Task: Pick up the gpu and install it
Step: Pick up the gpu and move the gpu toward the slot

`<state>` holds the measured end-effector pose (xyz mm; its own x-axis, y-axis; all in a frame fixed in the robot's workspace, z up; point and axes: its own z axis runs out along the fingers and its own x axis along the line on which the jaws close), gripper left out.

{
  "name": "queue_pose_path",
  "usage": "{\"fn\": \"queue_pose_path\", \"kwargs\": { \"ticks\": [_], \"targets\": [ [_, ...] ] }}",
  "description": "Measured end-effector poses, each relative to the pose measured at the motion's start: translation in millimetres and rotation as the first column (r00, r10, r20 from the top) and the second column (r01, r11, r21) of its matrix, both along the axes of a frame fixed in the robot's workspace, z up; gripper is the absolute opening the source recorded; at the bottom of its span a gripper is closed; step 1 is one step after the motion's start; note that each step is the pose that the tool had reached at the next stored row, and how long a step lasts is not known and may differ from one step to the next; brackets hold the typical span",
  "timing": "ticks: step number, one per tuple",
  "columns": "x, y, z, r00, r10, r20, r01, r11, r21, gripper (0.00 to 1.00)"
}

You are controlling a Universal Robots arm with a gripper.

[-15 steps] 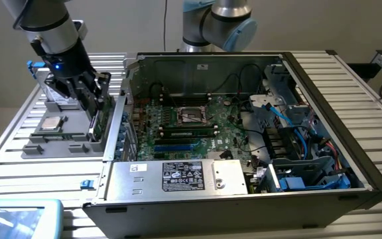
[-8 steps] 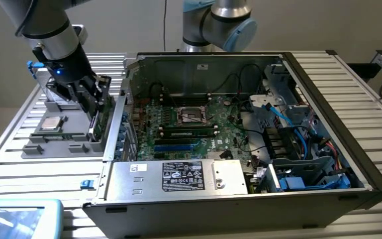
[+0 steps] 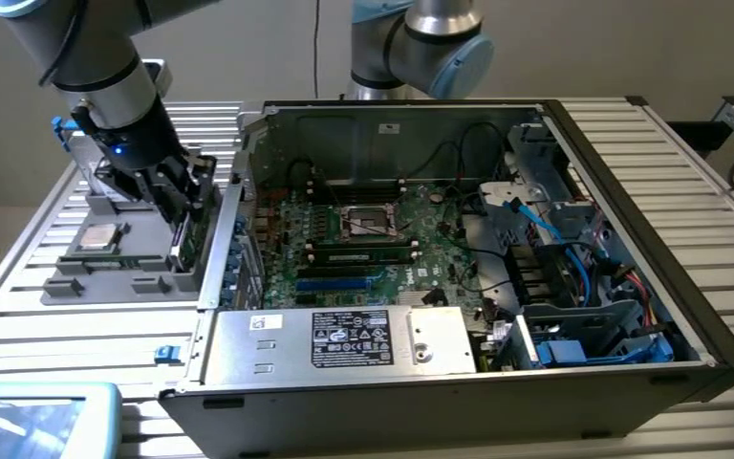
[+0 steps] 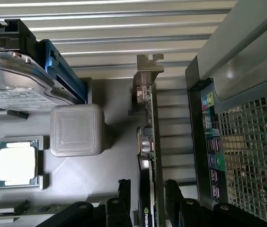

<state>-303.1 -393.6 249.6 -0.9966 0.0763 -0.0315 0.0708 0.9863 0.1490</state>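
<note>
The gpu [image 4: 147,118] stands on edge in the grey parts tray [image 3: 74,287], its silver end bracket [image 4: 145,71] at one end and a strip of green board along its edge. In the exterior view the gpu [image 3: 186,247] is at the tray's side nearest the computer case [image 3: 622,191]. My gripper [image 3: 183,206] hangs right over it. In the wrist view my gripper [image 4: 147,182] is open, one black finger on each side of the card, with a small gap on both sides.
On the tray lie a processor chip [image 4: 17,163], a grey cube block [image 4: 76,130] and a hard drive [image 4: 15,80]. The open case shows its motherboard [image 3: 367,239] and power supply [image 3: 341,339]; its rear port panel [image 4: 209,142] is close beside the card.
</note>
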Motion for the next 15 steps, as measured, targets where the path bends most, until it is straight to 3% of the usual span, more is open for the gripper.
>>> {"fn": "queue_pose_path", "kwargs": {
  "ticks": [15],
  "targets": [
    [1.9,1.3,-14.3,0.9992,0.039,0.0027,-0.039,0.9992,0.0005,0.44]
  ]
}}
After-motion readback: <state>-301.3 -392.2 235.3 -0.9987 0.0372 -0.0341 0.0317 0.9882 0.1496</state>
